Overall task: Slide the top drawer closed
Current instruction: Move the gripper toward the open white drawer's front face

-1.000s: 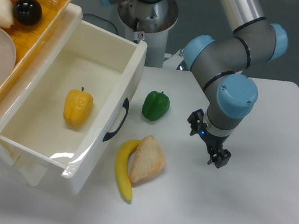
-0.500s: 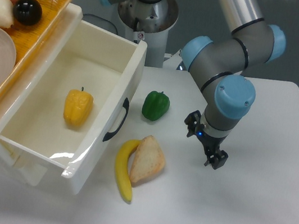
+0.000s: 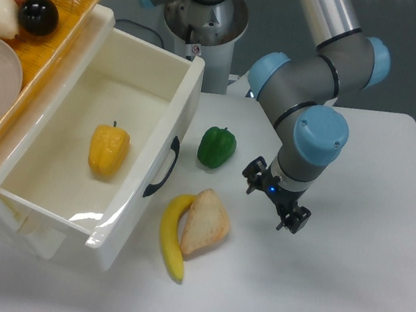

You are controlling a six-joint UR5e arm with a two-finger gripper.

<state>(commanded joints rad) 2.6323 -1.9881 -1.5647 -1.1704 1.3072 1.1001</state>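
The arm bends down from the far side, its wrist pointing at the table (image 3: 343, 304), gripper (image 3: 275, 205) just right of the bread (image 3: 205, 221). Its fingers are wide apart. The top drawer (image 3: 135, 192) stands pulled out at left, a yellow pepper (image 3: 107, 150) inside.

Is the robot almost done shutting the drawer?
Not yet. The top drawer is wide open, with a yellow pepper inside. The end effector hangs over the table right of the bread, holding nothing, not touching the drawer. The whole push is left.
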